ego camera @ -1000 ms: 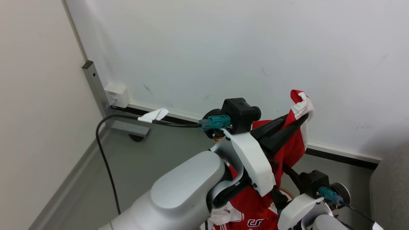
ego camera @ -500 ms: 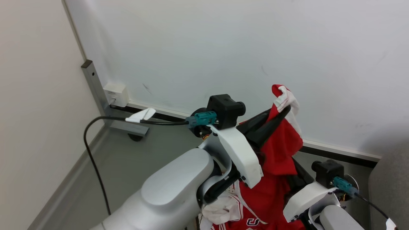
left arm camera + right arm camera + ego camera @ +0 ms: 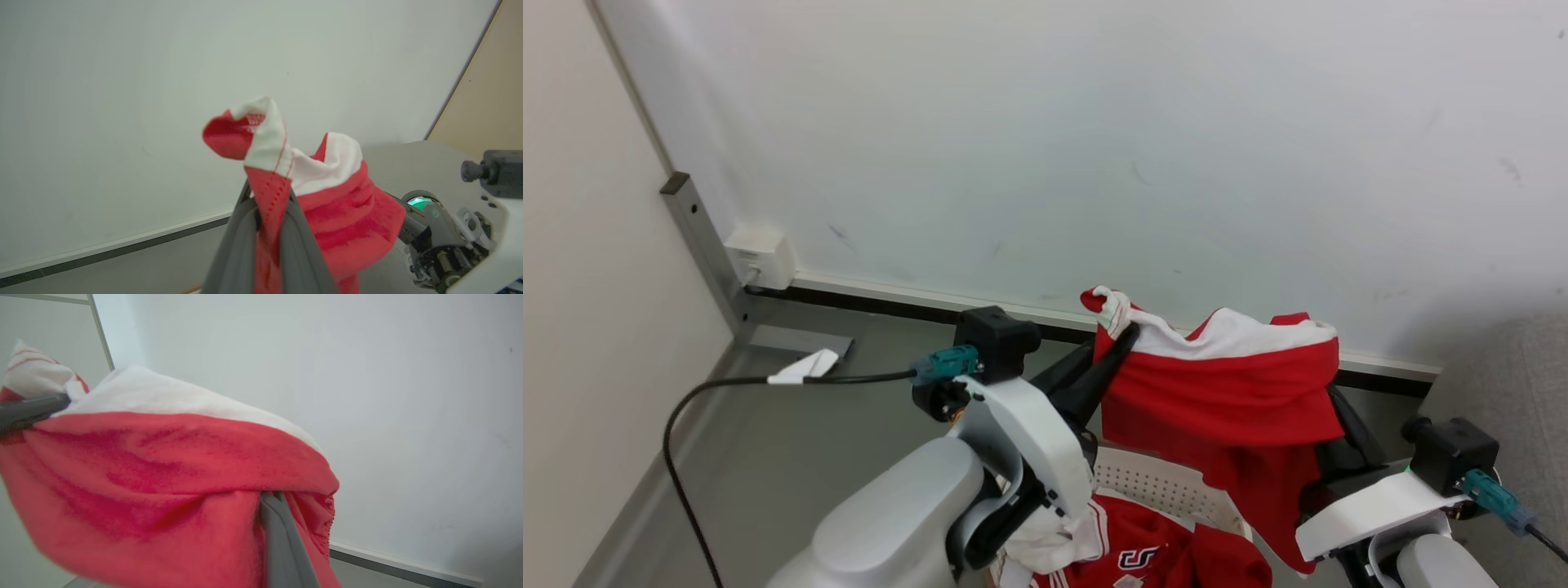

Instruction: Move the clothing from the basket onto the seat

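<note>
- The left pincer (image 3: pixel 1125 333) was clamped shut on one corner of the red white-banded garment (image 3: pixel 1225 392), which hung above the basket (image 3: pixel 1160 486).
- The right pincer (image 3: pixel 272 496) was closed on the garment's other end.
- A second red garment (image 3: pixel 1168 555) lay in the basket, with the sofa (image 3: pixel 1523 392) at the right.

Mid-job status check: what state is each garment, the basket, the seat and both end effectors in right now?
banded garment: lifted above the basket, stretched between both end effectors.
logo garment: lying crumpled in the basket.
basket: upright, one garment inside.
seat: no clothing on the visible part.
left end effector: shut on the banded garment.
right end effector: shut on the banded garment.
</note>
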`<state>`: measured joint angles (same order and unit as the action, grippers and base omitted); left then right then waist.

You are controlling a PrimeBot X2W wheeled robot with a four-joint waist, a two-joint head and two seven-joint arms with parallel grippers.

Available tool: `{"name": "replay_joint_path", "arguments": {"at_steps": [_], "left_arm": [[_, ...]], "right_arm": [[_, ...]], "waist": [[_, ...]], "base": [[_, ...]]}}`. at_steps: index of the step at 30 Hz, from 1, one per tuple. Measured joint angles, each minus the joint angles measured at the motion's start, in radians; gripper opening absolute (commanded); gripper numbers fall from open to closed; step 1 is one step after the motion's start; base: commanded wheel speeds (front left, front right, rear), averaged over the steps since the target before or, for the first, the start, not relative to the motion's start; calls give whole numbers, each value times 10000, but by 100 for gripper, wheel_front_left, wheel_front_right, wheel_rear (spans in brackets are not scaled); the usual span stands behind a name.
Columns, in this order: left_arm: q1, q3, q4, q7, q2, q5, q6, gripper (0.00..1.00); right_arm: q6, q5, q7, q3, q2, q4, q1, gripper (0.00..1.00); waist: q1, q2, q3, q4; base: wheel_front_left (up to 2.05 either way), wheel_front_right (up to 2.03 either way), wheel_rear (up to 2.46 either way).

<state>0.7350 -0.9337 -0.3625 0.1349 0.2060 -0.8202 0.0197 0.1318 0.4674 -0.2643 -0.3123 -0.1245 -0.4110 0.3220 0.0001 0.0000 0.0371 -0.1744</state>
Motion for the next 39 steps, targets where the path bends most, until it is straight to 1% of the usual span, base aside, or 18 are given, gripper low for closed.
{"name": "replay_joint_path", "arguments": {"at_steps": [2, 3, 4, 9, 12, 14, 16, 24, 27, 32, 39], "left_arm": [[-219, -10, 10, 79, 121, -46, -31, 0], [-308, -8, 31, 94, 180, -65, -31, 35], [-394, -10, 59, 167, 222, -75, -29, 100], [-713, -165, 280, 449, 305, 6, -13, 100], [-889, -222, 416, 614, 468, 146, -40, 100], [-957, -261, 472, 708, 608, 245, -107, 100], [-990, -405, 508, 798, 732, 690, -242, 100], [-1228, -268, 546, 1126, 869, 940, -426, 100], [-1242, -247, 537, 1187, 901, 1204, -424, 100], [-1294, -58, 585, 1271, 957, 1622, -247, 100], [-1720, 633, 800, 1292, 911, 2447, -109, 100]], "right_arm": [[0, 50, 2, 79, -42, 199, -9, 0], [0, 48, 0, 127, -71, 309, -8, 0], [0, 46, 0, 182, -127, 405, -8, 0], [0, -13, 0, 470, -387, 809, -7, 0], [0, -17, 0, 685, -466, 1149, -17, 0], [0, -27, 0, 851, -591, 1321, -38, 0], [0, -31, 0, 974, -685, 1450, -98, 0], [0, 2, 0, 1114, -861, 1942, -181, 0], [0, -8, 0, 1170, -903, 2136, -189, 0], [0, -75, 0, 1360, -857, 2510, -215, 0], [0, -176, 2, 1524, -698, 2834, -384, 0]], "waist": [[0, 0, -22, 193], [0, 0, -32, 292], [0, 0, -44, 397], [0, 0, -105, 952], [0, 0, -142, 1364], [-1, 0, -173, 1656], [-1, 0, -215, 1965], [-1, 0, -463, 3284], [-1, 0, -586, 3779], [-1, 0, -800, 4580], [-1, 0, -1052, 5544]], "base": [[0, 0, 0], [0, 0, 0], [0, 0, 0], [0, 0, 0], [0, 0, 0], [0, 0, 0], [0, 0, 0], [0, 0, 0], [0, 0, 0], [0, 0, 0], [0, 0, 0]]}}
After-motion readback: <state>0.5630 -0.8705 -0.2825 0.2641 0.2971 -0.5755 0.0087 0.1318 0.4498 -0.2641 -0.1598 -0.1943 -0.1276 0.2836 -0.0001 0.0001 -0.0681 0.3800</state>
